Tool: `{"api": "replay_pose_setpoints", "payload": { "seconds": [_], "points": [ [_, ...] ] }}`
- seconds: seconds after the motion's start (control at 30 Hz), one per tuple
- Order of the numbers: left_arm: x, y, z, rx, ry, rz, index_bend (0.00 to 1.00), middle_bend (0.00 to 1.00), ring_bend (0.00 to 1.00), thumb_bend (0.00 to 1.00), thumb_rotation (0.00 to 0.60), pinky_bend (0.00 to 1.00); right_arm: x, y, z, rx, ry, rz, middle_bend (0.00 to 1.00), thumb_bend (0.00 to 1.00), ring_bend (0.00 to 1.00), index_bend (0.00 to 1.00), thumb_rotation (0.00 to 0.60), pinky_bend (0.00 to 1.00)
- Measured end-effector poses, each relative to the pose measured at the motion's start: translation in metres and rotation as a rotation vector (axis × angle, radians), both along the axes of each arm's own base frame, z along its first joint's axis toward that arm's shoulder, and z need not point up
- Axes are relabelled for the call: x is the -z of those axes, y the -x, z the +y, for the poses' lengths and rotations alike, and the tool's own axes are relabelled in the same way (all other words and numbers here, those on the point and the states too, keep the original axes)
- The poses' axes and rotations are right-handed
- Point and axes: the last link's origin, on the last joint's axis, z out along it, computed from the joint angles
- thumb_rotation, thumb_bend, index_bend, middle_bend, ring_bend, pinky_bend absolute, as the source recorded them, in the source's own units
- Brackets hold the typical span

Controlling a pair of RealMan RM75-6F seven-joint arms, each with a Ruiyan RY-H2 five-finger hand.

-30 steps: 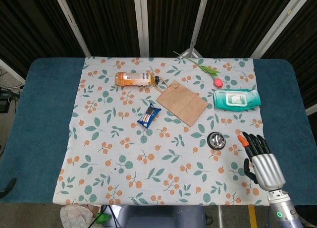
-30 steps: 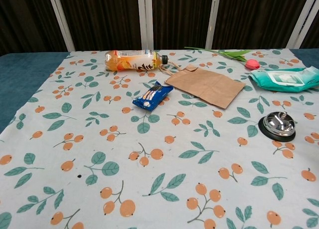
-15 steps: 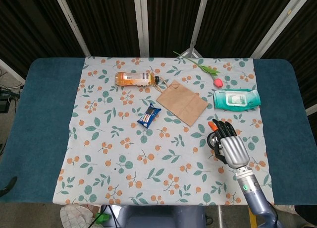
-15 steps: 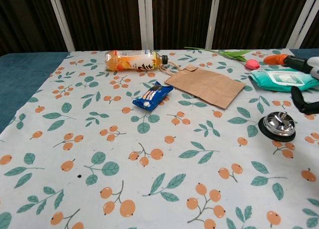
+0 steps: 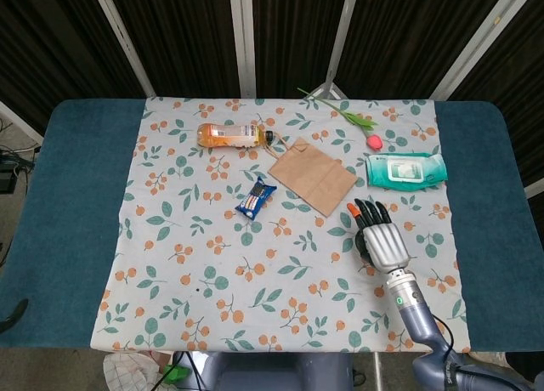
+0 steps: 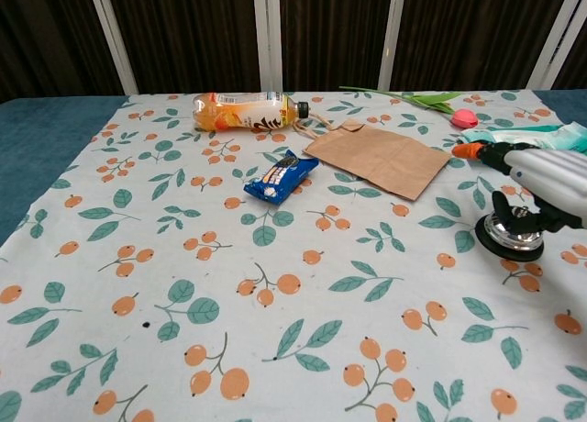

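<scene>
My right hand (image 5: 378,234) hovers palm-down over the silver call bell, fingers straight and spread, holding nothing. The head view hides the bell under the hand. In the chest view the bell (image 6: 511,234) sits just below the hand (image 6: 541,179), with the thumb reaching down beside its dome; I cannot tell if it touches. A brown paper bag (image 5: 313,175) lies just beyond the fingertips, to the left. Of my left hand only a dark fingertip is visible, at the left edge of the head view.
A floral cloth (image 5: 212,263) covers the blue table. On it lie an orange drink bottle (image 5: 229,135), a blue snack pack (image 5: 256,197), a green wipes pack (image 5: 405,169) and a pink-budded tulip (image 5: 340,109) at the back.
My right hand has swung in from the table's right front corner, moving left and forward, and now covers the bell. Nothing on the cloth has shifted.
</scene>
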Motion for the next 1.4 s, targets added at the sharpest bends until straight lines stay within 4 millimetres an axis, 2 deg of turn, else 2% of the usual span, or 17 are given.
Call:
{"api": "replay_pose_setpoints", "payload": {
  "seconds": [0.17,0.43,0.53,0.63,0.73,0.83,1.03,1.17,1.27,1.4],
  "points": [
    [0.003,-0.001,0.001,-0.010,0.000,0.013,0.05,0.00,0.00,0.33,0.600,0.10,0.020,0.007,-0.007,0.014,-0.045,0.003,0.00,0.78,0.00,0.02,0.600,0.00],
    [0.006,-0.002,0.001,-0.013,0.008,0.023,0.05,0.00,0.00,0.33,0.600,0.10,0.049,0.013,-0.007,0.022,-0.133,0.013,0.00,0.78,0.00,0.02,0.600,0.00],
    [0.006,-0.002,0.001,-0.012,0.011,0.021,0.05,0.00,0.00,0.33,0.600,0.10,0.050,0.011,-0.008,0.020,-0.139,-0.006,0.00,0.78,0.00,0.02,0.600,0.00],
    [0.005,-0.002,0.001,-0.013,0.009,0.018,0.05,0.00,0.00,0.33,0.600,0.10,0.044,0.006,-0.011,0.010,-0.118,-0.040,0.00,0.78,0.00,0.02,0.600,0.00],
    [0.004,-0.002,0.001,-0.012,0.009,0.013,0.05,0.00,0.00,0.33,0.600,0.10,0.029,-0.002,-0.014,-0.016,-0.076,-0.079,0.00,0.79,0.00,0.02,0.600,0.00],
    [0.004,-0.002,0.001,-0.009,0.010,0.011,0.05,0.00,0.00,0.33,0.600,0.10,0.006,-0.013,-0.016,-0.050,-0.018,-0.128,0.00,0.79,0.00,0.02,0.600,0.00],
    [0.003,-0.002,-0.001,-0.001,0.011,0.003,0.05,0.00,0.00,0.33,0.600,0.10,-0.056,-0.036,-0.007,-0.106,0.091,-0.230,0.00,0.79,0.00,0.02,0.600,0.00],
    [0.002,-0.002,-0.003,0.005,0.011,-0.002,0.05,0.00,0.00,0.33,0.600,0.10,-0.103,-0.042,0.014,-0.121,0.137,-0.248,0.00,0.79,0.00,0.02,0.600,0.00],
    [0.000,-0.002,-0.004,0.006,0.013,-0.008,0.05,0.00,0.00,0.33,0.600,0.10,-0.131,-0.033,0.042,-0.110,0.176,-0.202,0.00,0.78,0.00,0.02,0.600,0.00],
    [-0.003,0.000,-0.006,0.003,0.003,-0.025,0.05,0.00,0.00,0.33,0.600,0.10,-0.141,-0.011,0.082,-0.061,0.172,-0.131,0.00,0.78,0.00,0.02,0.600,0.00]
  ]
}}
